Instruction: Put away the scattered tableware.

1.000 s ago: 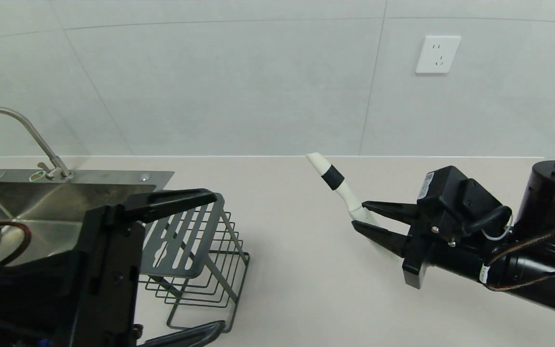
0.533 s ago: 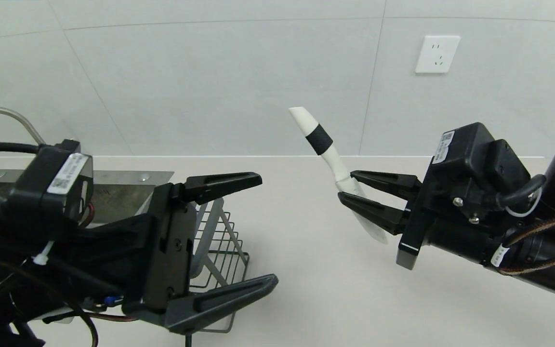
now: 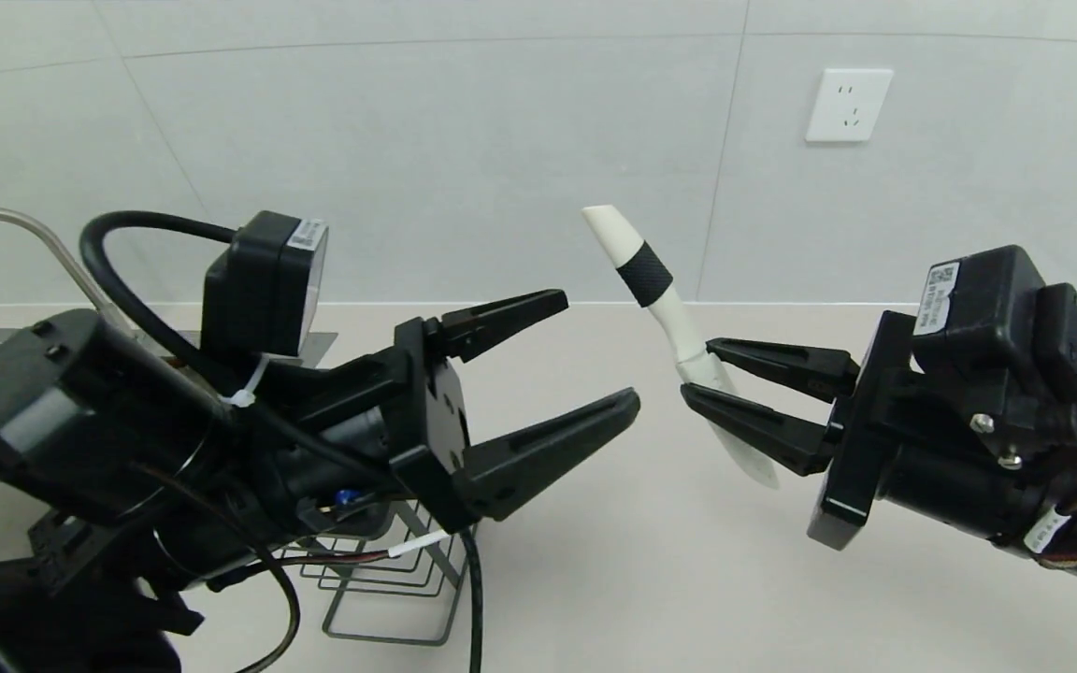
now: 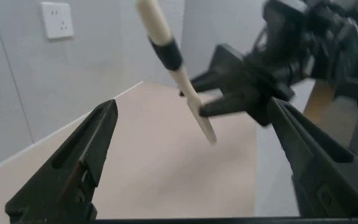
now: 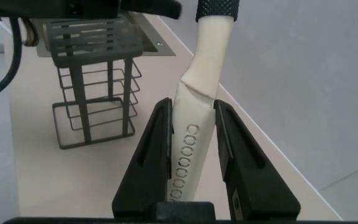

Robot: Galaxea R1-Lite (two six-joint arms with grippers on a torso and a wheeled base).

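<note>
Beige surface [image 3: 651, 579] | my right claw [image 3: 699, 370] clenched on white knife [image 3: 662, 304], in air | my left claw [image 3: 598, 348] spread wide | wire rack [image 3: 408, 575] beneath it

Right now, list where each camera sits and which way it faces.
Head: high on the robot, looking forward and down at the counter; left claw and right claw both show.
Left wrist: behind the left claw, facing the right claw and white utensil.
Right wrist: behind the right claw, facing the wire rack.
All three share the white utensil.
</note>
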